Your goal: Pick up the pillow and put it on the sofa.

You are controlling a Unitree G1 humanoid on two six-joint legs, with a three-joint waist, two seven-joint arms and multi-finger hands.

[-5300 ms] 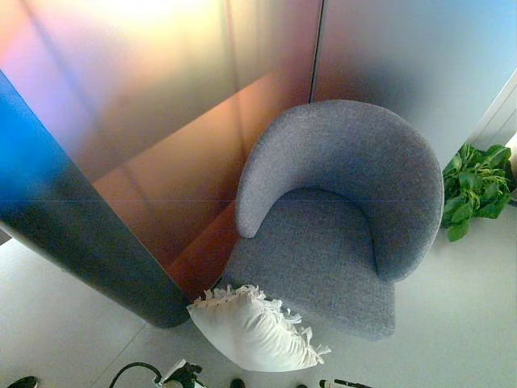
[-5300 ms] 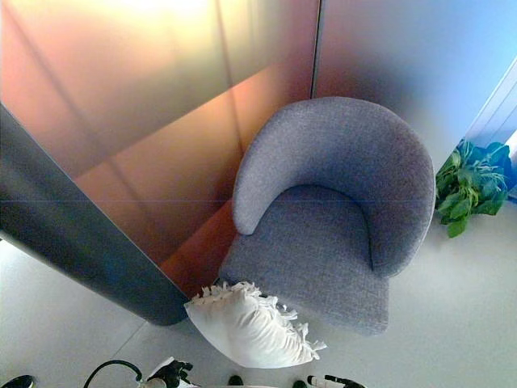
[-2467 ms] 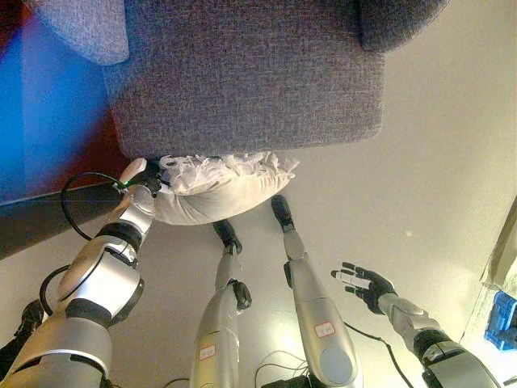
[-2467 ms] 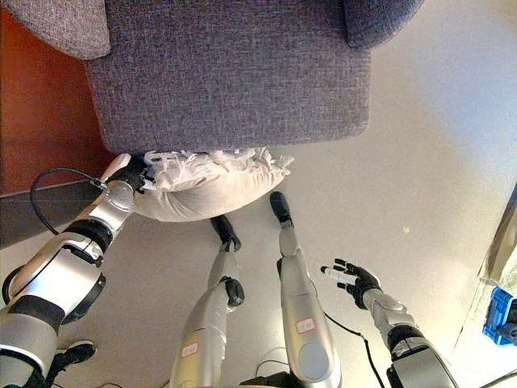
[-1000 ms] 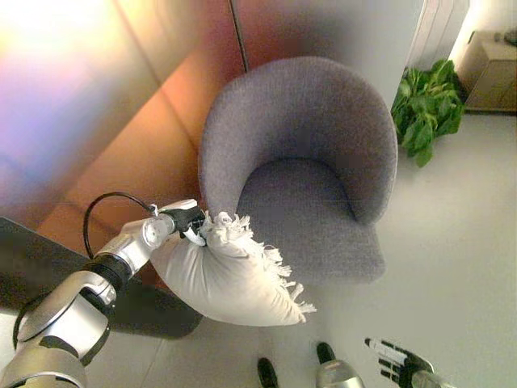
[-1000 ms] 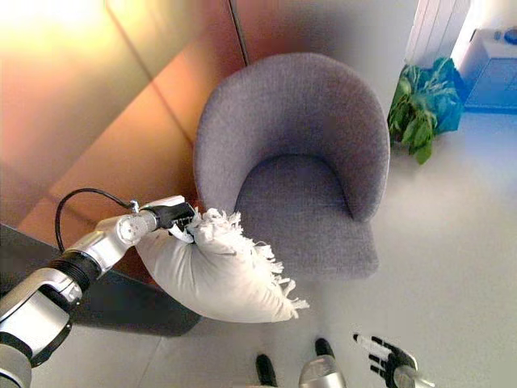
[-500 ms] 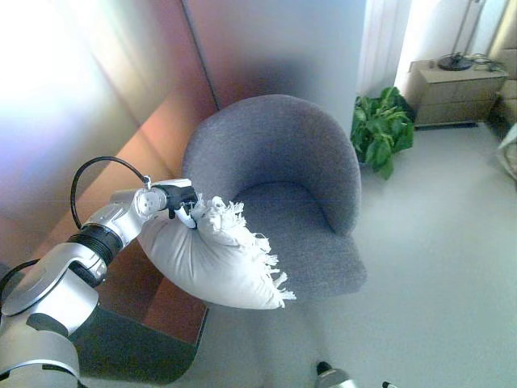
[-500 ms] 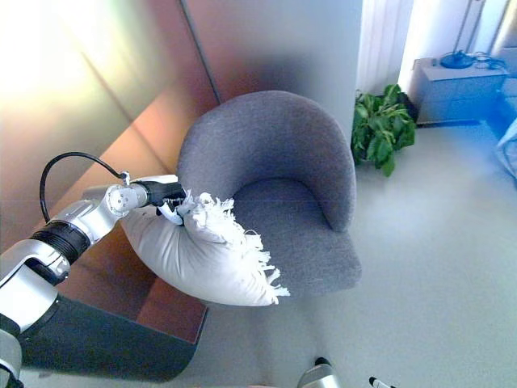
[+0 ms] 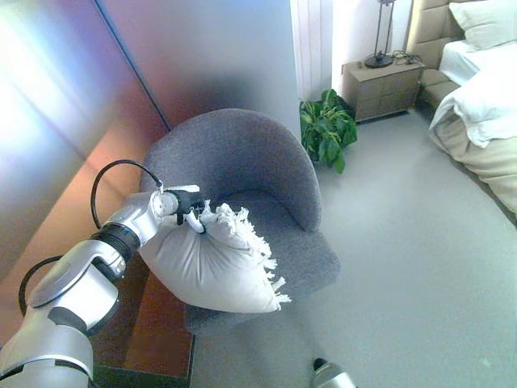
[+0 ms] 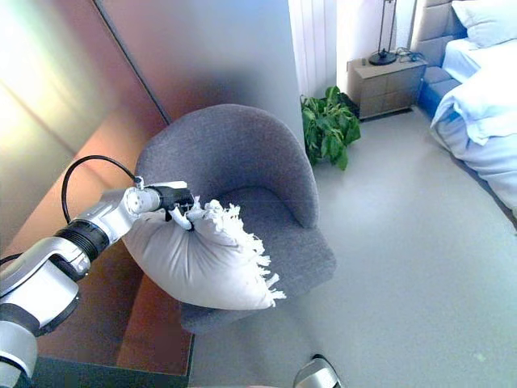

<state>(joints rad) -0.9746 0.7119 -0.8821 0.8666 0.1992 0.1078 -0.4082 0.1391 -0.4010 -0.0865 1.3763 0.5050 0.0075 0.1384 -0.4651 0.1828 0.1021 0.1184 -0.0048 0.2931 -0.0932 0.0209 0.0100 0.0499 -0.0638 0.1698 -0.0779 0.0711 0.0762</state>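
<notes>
While the left hand pinches the fringed top corner of the white pillow, fingers curled tight on the cloth, the pillow hangs in the air over the left front edge of the grey sofa, partly covering its seat. A plant stands behind the sofa, near a nightstand and a bed. The right hand shows in neither view.

Bright daylight enters from the upper right, while the wall panels look soft and hazy.
</notes>
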